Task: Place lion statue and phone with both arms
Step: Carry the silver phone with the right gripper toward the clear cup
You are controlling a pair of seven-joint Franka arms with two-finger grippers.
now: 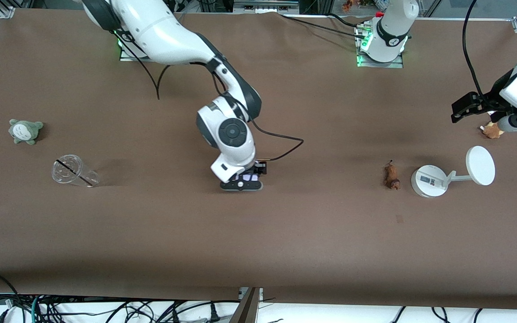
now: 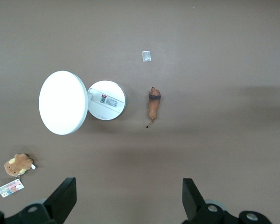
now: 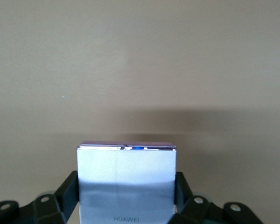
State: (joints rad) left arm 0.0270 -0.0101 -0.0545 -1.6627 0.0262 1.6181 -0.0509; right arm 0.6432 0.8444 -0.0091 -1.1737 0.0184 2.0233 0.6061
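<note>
Front view: the brown cloth-covered table point(image 1: 151, 233) fills the frame. At centre, the right gripper point(image 1: 246, 179) hangs a little above the tabletop, clamped on the flat pale lavender-white phone point(image 1: 248, 178), of which only a sliver shows between the dark fingers. At the right edge of the frame, the left gripper point(image 1: 465, 109) hangs in the air over the table with its fingers spread and nothing between them. Just below it lies a rounder brown plush toy point(image 1: 492, 130). In the lower right, the small slim orange-brown lion statue point(image 1: 391, 176) lies on the cloth, just beside the round base of a white stand with a disc point(image 1: 438, 179). At the left of the frame sit a grey-green plush point(image 1: 25, 131) and, lower, a clear plastic cup point(image 1: 73, 171) on its side.

Left wrist view: the two dark fingers point(image 2: 63, 196) sit wide apart at the bottom edge. The lion statue point(image 2: 153, 106) lies at centre, the white stand point(image 2: 65, 102) to its left, the brown plush point(image 2: 17, 164) with a card tag in the lower left.

Right wrist view: the phone point(image 3: 126, 179) fills the lower centre, pinched on both sides by the fingers point(image 3: 67, 189).
</note>
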